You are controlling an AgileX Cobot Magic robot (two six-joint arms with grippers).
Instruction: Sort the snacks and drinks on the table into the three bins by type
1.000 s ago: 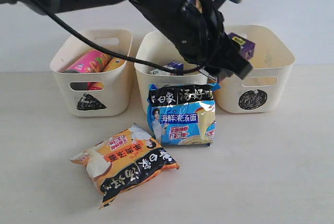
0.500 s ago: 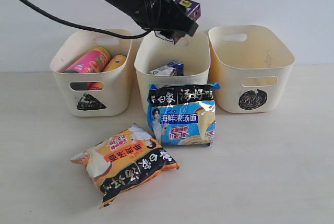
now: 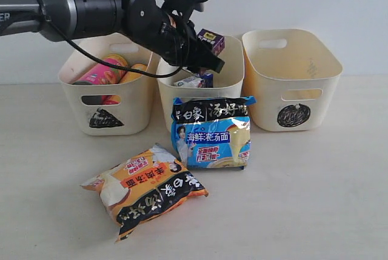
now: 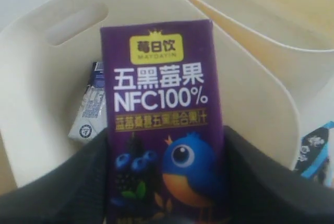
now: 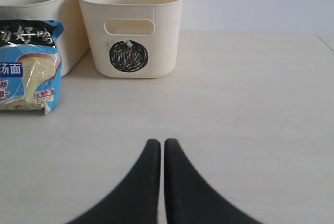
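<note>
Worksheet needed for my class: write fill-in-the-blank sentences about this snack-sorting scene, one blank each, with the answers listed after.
1. The left pincer holds the ____ carton in the air.
2. The pink tube lies in the bin marked with a ____.
3. The white-and-blue carton lies in the ____ tub.
4. The right pincer is ____.
Answers: purple; triangle; middle; shut.

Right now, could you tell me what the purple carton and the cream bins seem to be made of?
The purple carton looks like coated paperboard: flat printed faces, crisp folded edges, slight sheen. The cream bins appear to be moulded plastic, smooth and fairly matte, with rounded rims and cut-out handles.
</note>
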